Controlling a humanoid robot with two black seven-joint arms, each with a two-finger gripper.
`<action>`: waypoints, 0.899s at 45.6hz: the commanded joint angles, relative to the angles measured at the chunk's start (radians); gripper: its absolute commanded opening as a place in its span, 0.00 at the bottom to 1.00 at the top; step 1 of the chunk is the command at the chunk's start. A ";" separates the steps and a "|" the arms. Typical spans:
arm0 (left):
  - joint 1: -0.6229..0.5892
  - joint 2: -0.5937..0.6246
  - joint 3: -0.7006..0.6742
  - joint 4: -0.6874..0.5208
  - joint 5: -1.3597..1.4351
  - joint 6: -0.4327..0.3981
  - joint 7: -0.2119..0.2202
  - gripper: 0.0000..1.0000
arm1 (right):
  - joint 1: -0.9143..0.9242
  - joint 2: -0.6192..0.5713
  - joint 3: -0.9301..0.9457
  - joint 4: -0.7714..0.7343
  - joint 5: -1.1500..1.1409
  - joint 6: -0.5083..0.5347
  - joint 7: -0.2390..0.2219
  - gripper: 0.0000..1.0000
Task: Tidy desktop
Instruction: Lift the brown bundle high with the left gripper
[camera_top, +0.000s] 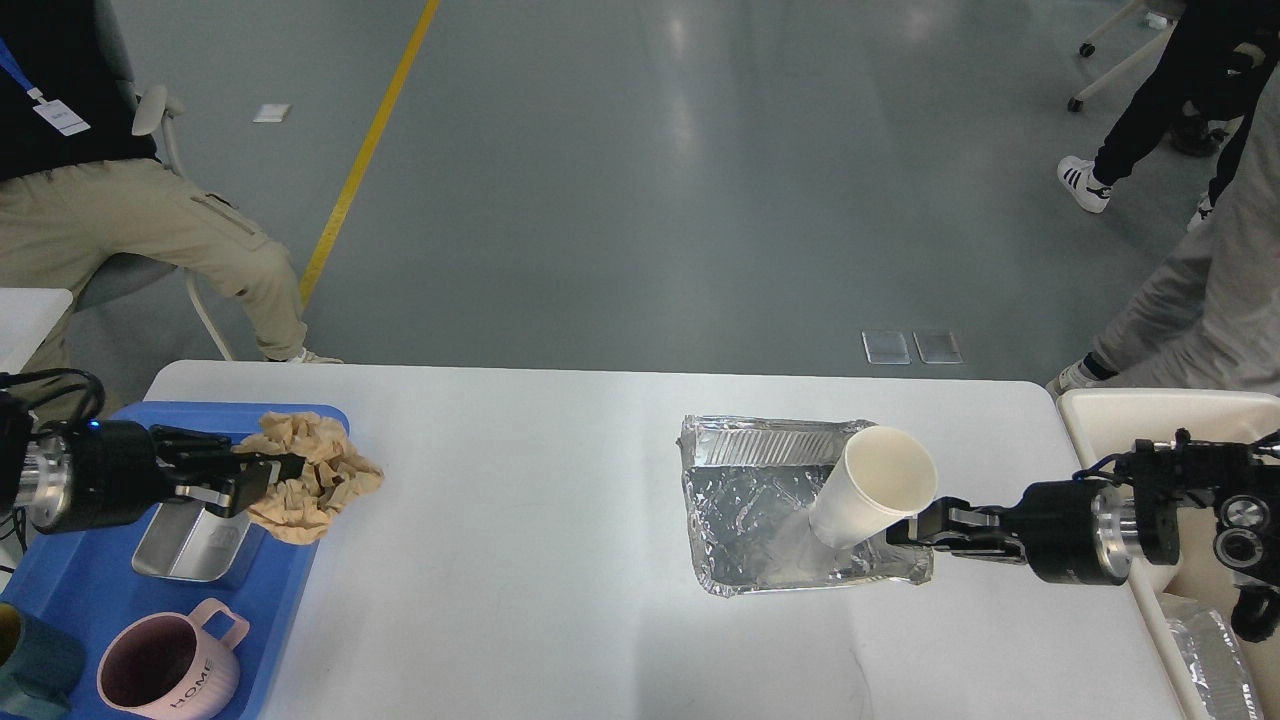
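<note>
The white desktop (560, 560) fills the lower view. My left gripper (262, 472) is shut on a crumpled brown paper ball (312, 480) and holds it over the right edge of the blue tray (120, 610). My right gripper (915, 525) is shut on the right rim of a crinkled foil tray (760, 520) held above the desktop at the right. A white paper cup (870, 488) leans tilted inside the foil tray, its mouth facing up and right.
The blue tray holds a steel container (190, 545), a pink mug (165, 675) and a dark teal cup (35, 675). A cream bin (1110, 410) with foil inside stands at the right. People sit and walk beyond the table.
</note>
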 joint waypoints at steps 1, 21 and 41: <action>0.014 0.066 -0.003 -0.002 -0.222 0.065 0.029 0.10 | -0.001 -0.002 0.002 0.003 0.000 0.000 -0.001 0.00; 0.026 0.279 0.022 -0.037 -0.661 0.122 0.004 0.13 | 0.001 -0.002 0.005 0.003 0.000 0.000 0.001 0.00; 0.029 0.301 0.088 -0.029 -0.786 0.196 -0.009 0.13 | 0.016 -0.002 0.008 0.006 0.000 0.002 -0.001 0.00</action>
